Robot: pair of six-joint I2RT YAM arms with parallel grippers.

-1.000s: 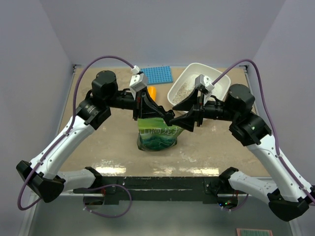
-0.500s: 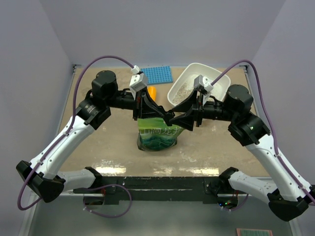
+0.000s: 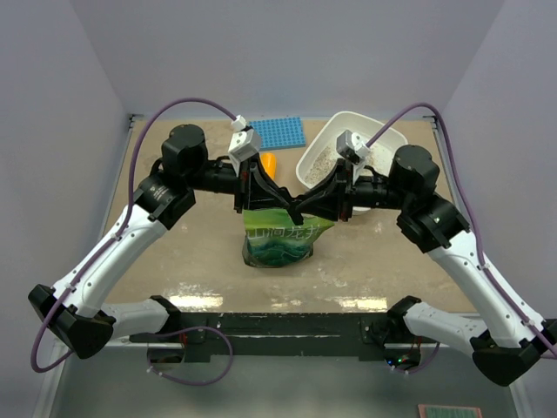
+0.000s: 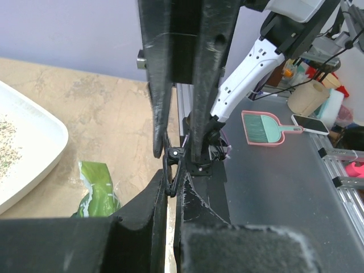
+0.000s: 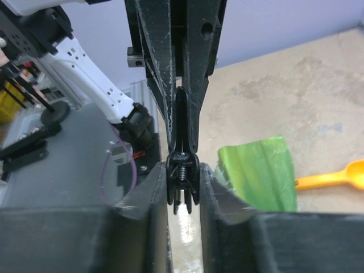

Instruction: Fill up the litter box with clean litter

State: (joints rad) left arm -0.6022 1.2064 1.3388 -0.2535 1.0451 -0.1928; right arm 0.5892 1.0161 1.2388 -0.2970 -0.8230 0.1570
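pale lettering on the green bag [image 3: 278, 235], too small to read

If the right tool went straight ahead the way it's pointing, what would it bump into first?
Most likely the left tool, which faces it almost tip to tip just above the green bag.

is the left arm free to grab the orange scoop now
Probably not yet: the left gripper is shut on a black clip in the air above the green bag; the orange scoop lies close behind its wrist.
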